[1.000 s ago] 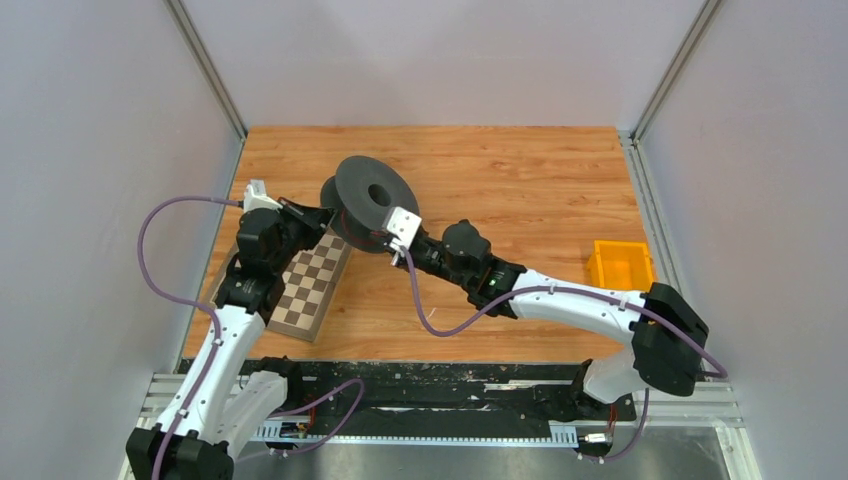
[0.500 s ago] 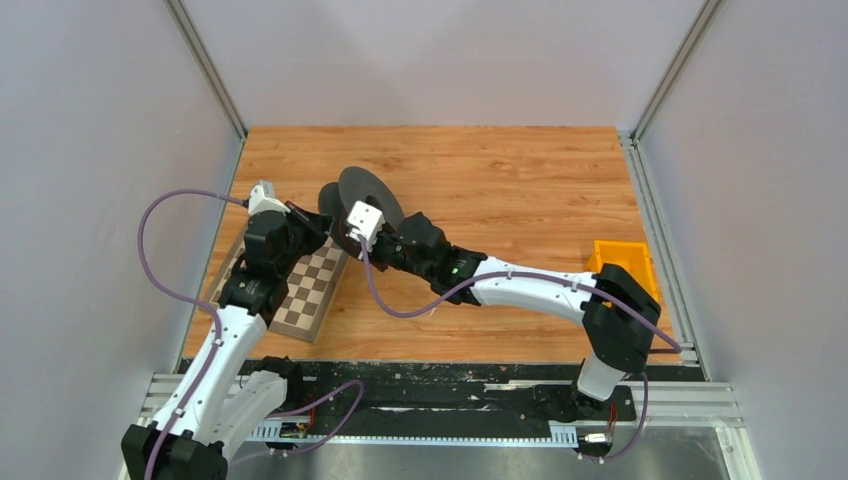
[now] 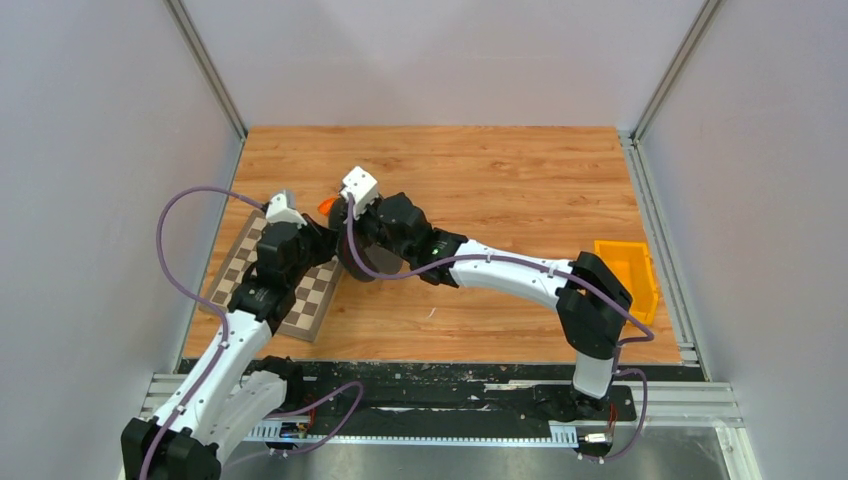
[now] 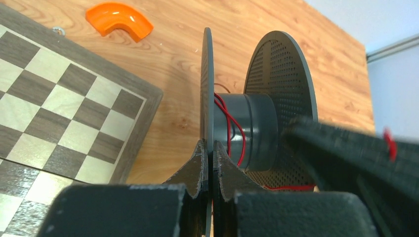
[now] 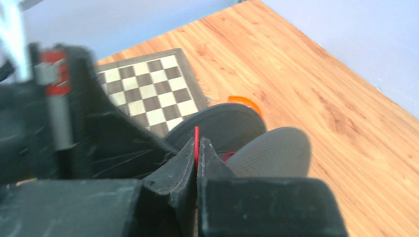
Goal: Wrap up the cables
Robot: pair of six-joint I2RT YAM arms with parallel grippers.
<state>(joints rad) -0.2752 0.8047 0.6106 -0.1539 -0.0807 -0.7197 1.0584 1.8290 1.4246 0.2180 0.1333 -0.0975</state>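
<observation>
Because the spool (image 4: pixel 249 129) likely needs steadying, we see the left gripper (image 4: pixel 213 157) clamped on its flange (image 4: pixel 207 84) while the right gripper (image 5: pixel 197 148) pinches the red wire (image 5: pixel 196 132) for winding.

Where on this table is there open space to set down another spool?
Bare: the far strip of the table, behind the spool, and the near edge between the chessboard and the yellow bin, though the right arm arches over it. Crowded left of centre: spool, red wire, orange piece, left gripper, right gripper.
</observation>
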